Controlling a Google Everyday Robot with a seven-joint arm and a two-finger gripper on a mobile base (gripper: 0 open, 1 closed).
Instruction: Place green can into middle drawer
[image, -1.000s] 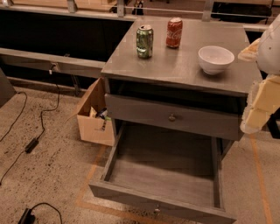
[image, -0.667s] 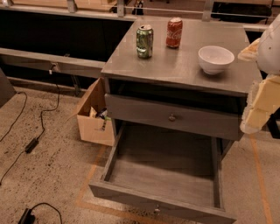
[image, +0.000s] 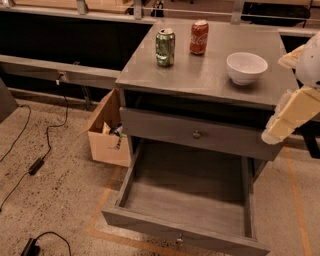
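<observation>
The green can (image: 165, 47) stands upright on the grey cabinet top (image: 200, 75), at its back left. The middle drawer (image: 185, 207) is pulled wide open low at the front, and its worn grey floor is bare. My gripper (image: 289, 117) shows as a cream-coloured part at the right edge of the camera view. It hangs beside the cabinet's right front corner, well to the right of the can and above the drawer's right side. It holds nothing that I can see.
A red Coca-Cola can (image: 199, 37) stands just right of the green can. A white bowl (image: 246, 67) sits on the right of the top. A shallower drawer with a round knob (image: 196, 134) is closed. A cardboard box (image: 107, 132) and cables (image: 35, 165) lie on the floor at left.
</observation>
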